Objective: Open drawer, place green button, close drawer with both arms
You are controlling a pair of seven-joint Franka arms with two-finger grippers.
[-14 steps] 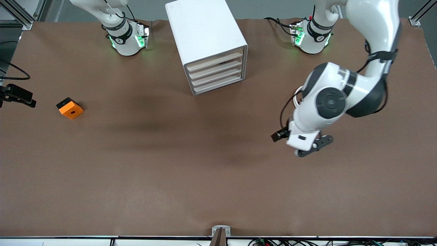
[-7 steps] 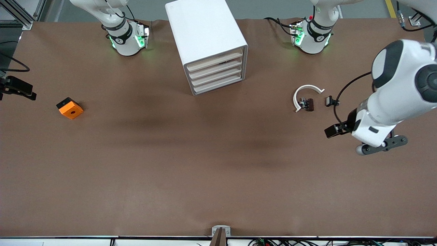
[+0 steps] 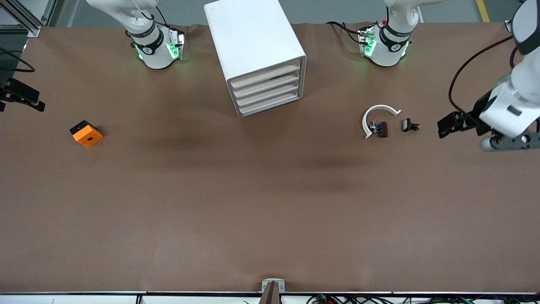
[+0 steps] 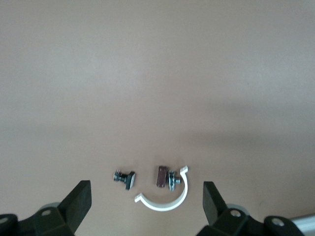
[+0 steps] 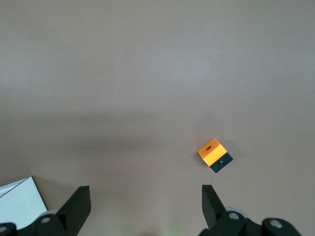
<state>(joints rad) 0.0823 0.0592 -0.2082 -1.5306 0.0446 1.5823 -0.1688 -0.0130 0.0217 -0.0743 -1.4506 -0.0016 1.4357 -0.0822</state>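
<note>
Your right pincer (image 5: pixel 142 209) hangs released over the tabletop (image 3: pixel 253 202) near the orange block (image 3: pixel 86 133). The cabinet (image 3: pixel 253 46) sits mid-table, every drawer (image 3: pixel 265 76) in. Your left pincer (image 4: pixel 147 209) gapes empty above the white strip (image 3: pixel 377 116) and clips (image 3: pixel 410 125). No button visible.

Robot lab bench, you're looking at test cell, not home or shop. Brown mat (image 3: pixel 236 202) covers whole table, nothing homely on it. Two white arm bases (image 3: pixel 156 46) bolted along one edge, green status lights glowing, black cables (image 3: pixel 341 27) trailing off them. Aluminium frame posts (image 3: pixel 23 17) at corners, yellow floor tape (image 3: pixel 483 10) past table edge. More wiring bundled along edge nearest front camera (image 3: pixel 337 299). Sparse props: white cabinet (image 3: pixel 253 46), orange block (image 3: pixel 86 134), few small parts. Staged setup, you can tell.
</note>
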